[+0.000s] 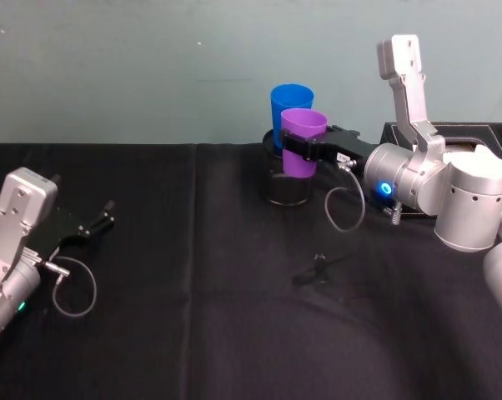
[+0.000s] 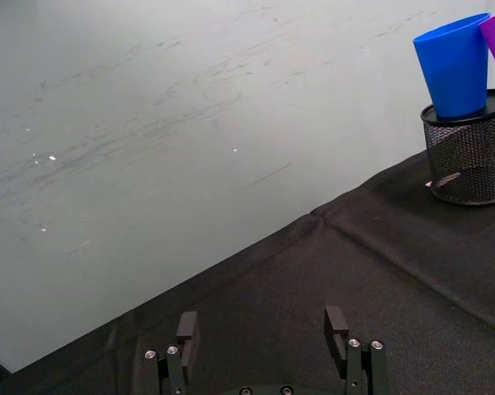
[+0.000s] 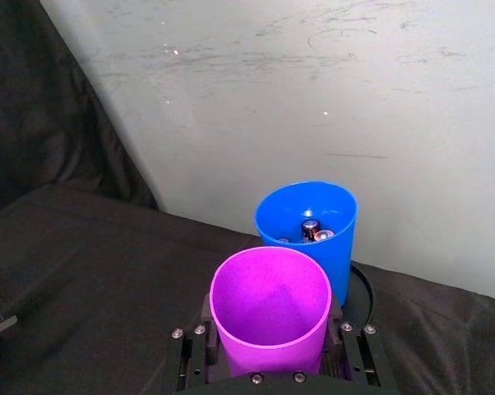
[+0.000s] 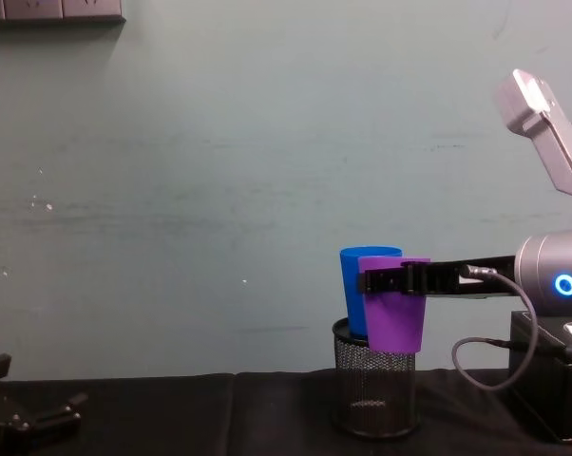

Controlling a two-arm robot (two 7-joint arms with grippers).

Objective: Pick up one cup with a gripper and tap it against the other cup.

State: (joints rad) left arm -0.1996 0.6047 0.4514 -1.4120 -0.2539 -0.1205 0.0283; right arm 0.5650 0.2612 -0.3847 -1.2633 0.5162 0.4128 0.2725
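The desk (image 1: 193, 333), draped in black cloth, runs up to a pale wall. Near its back edge, right of middle, a black wire-mesh pen holder (image 4: 375, 391) stands, and the blue cup (image 1: 290, 107) sits upright on top of it with small batteries at its bottom. The right tool (image 1: 305, 150) reaches in from the right side, clenched around the purple cup (image 1: 303, 142) at mid-height and holding it upright in the air, above the holder's rim. The purple cup is just in front of the blue one, with their walls touching or very nearly so; which cannot be told. The left tool (image 1: 101, 221) rests released, fingers spread, near the desk's left edge.

The step in hand looks like the tap itself. If contact is not yet made, the next move calls for a small nudge toward the back edge, gentle enough not to tip the blue cup or shift the holder.
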